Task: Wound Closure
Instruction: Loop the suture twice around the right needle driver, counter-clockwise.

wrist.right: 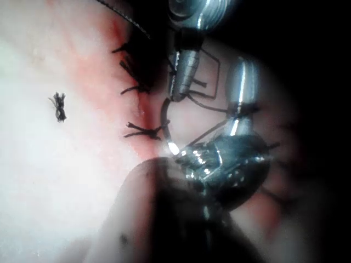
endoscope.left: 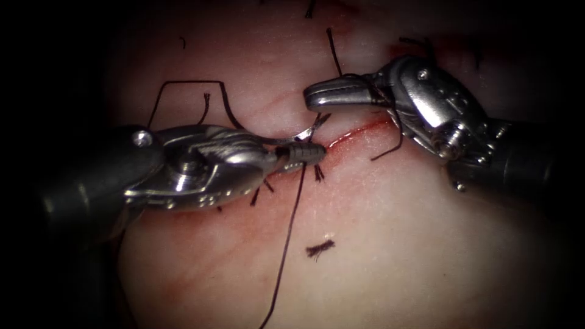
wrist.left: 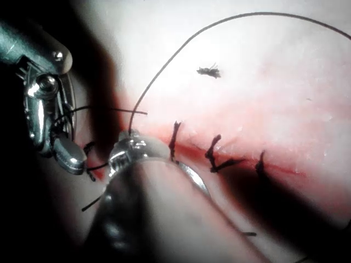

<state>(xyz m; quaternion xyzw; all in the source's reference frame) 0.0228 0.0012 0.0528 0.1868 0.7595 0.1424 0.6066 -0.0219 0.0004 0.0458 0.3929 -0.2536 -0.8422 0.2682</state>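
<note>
The tissue (endoscope.left: 378,244) has a cut (endoscope.left: 359,133) running right from the middle, and its left part is closed by dark stitches (wrist.left: 211,153). My left tool (endoscope.left: 304,152) lies over the cut with its jaws shut on the needle's thread end. The curved needle (endoscope.left: 312,129) arcs up from there toward my right tool (endoscope.left: 314,97), whose jaws do not hold it. The needle's visible arc lies above the tissue, just beyond the cut. Thread (endoscope.left: 289,231) runs from the left jaws toward the near edge. Only the left tool holds the needle (wrist.right: 164,118).
A thread loop (endoscope.left: 192,82) lies on the tissue beyond the left tool. A frayed cut thread end (endoscope.left: 320,248) rests on the near side of the cut. Short thread tails (endoscope.left: 334,52) stick up at the far side. Red fluid lines the cut.
</note>
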